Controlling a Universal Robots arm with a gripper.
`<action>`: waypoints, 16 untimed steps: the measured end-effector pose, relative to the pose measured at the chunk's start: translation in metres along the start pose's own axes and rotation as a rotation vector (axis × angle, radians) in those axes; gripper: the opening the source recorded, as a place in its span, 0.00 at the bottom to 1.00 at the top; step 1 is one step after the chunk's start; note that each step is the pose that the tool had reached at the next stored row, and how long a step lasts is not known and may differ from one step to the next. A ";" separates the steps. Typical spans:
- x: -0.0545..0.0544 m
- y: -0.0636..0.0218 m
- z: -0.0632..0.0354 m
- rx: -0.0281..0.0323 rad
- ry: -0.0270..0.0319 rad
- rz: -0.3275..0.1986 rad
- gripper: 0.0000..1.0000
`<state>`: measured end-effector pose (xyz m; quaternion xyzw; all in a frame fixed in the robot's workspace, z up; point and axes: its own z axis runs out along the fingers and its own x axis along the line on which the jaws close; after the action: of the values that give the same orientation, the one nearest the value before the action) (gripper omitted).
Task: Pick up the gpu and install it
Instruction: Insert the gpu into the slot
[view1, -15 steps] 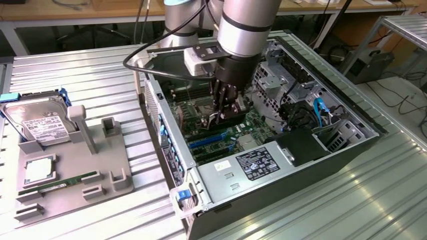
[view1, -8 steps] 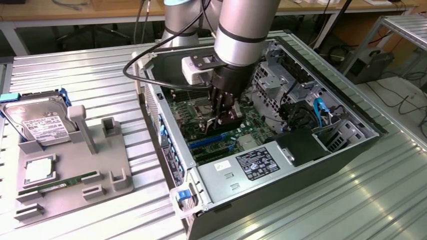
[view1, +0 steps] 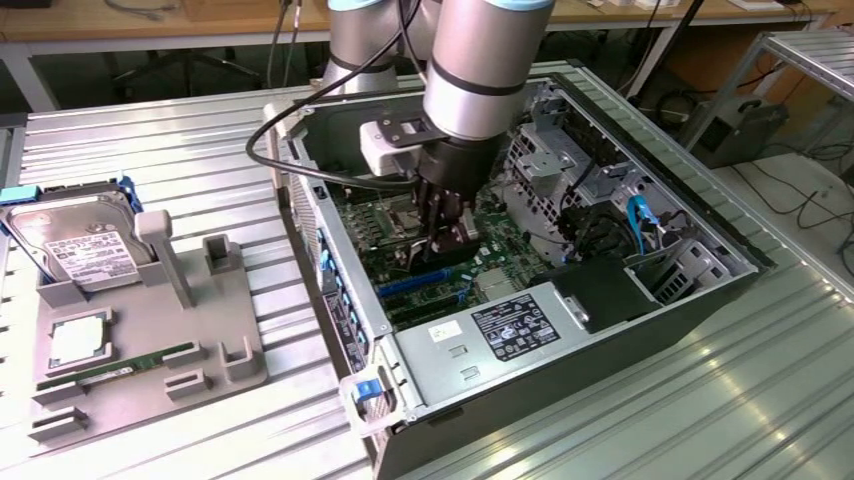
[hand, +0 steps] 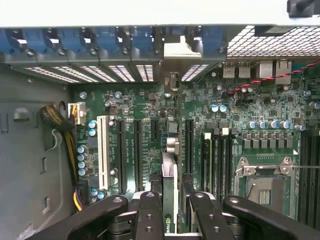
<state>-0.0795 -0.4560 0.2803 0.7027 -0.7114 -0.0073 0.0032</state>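
Note:
The gpu (hand: 169, 172) stands on edge over the green motherboard (hand: 145, 107) inside the open PC case (view1: 694, 300). Its thin edge runs toward the rear slot openings, where its silver bracket (hand: 172, 50) sits. My gripper (hand: 171, 200) is shut on it, with black fingers (hand: 150, 212) pressed to either side of the card. In the exterior view my gripper (view1: 447, 235) reaches down into the middle of the case, and the gpu (view1: 451, 250) shows as a dark piece just above the board.
Black expansion slots (hand: 122, 155) and a white slot (hand: 104, 152) lie beside the card, the CPU socket (hand: 265, 187) on the other side. The power supply (view1: 514, 330) fills the near case end. A grey fixture holds a hard drive (view1: 87, 250) and a RAM stick (view1: 114, 368).

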 end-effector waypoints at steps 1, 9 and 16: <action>0.000 0.0000 0.0006 0.0000 0.0001 0.000 0.26; 0.000 0.0012 0.0056 -0.0074 0.0002 -0.002 0.26; 0.000 0.0016 0.0113 -0.0151 -0.0021 -0.006 0.26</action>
<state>-0.0813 -0.4557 0.2691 0.7050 -0.7091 -0.0134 0.0078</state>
